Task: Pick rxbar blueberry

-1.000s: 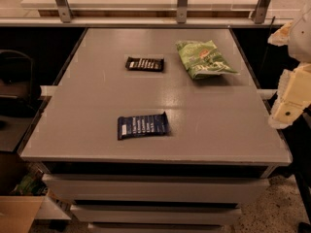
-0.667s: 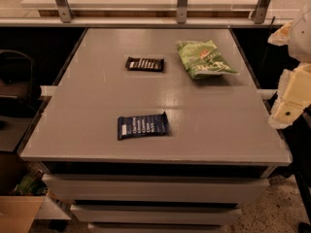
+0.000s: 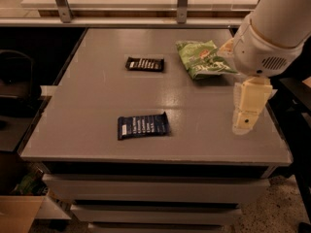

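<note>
The rxbar blueberry (image 3: 143,125), a flat dark navy-blue wrapper with white text lines and a small white label at its left end, lies flat near the front edge of the grey table (image 3: 97,91). My gripper (image 3: 244,122) hangs from the white arm at the right side of the table, well to the right of the bar and above the surface. It holds nothing that I can see.
A smaller black bar wrapper (image 3: 145,64) lies at the back middle. A crinkled green snack bag (image 3: 202,58) lies at the back right, partly behind my arm. A railed shelf (image 3: 146,4) runs behind the table. Drawers sit below the front edge.
My arm has swung in from the right edge over the table's right side, and now covers part of the green bag. The objects have not moved.
</note>
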`<action>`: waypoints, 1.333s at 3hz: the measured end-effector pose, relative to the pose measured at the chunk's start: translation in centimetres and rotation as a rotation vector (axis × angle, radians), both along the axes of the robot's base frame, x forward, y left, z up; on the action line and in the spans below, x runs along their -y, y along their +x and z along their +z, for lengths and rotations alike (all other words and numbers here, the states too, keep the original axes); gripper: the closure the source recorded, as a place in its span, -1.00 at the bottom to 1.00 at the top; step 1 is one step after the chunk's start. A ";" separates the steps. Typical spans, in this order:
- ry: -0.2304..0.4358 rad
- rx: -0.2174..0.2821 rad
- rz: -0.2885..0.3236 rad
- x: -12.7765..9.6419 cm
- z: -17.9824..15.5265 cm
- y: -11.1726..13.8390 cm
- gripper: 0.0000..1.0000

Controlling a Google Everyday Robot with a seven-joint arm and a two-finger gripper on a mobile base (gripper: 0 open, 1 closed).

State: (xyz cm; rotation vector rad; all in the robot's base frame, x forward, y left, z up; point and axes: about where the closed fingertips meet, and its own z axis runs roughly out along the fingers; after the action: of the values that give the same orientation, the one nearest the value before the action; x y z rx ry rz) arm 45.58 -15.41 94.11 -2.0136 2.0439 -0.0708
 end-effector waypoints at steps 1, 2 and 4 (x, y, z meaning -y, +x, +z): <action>-0.028 -0.054 0.149 -4.3 -3.0 0.1 -1.00; -0.038 -0.103 0.272 -8.1 -5.6 0.2 -1.00; -0.015 -0.148 0.423 -13.1 -8.6 1.2 -1.00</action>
State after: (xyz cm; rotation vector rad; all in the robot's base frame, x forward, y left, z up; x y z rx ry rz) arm 46.83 -2.29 85.48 -2.4781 1.6509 0.1505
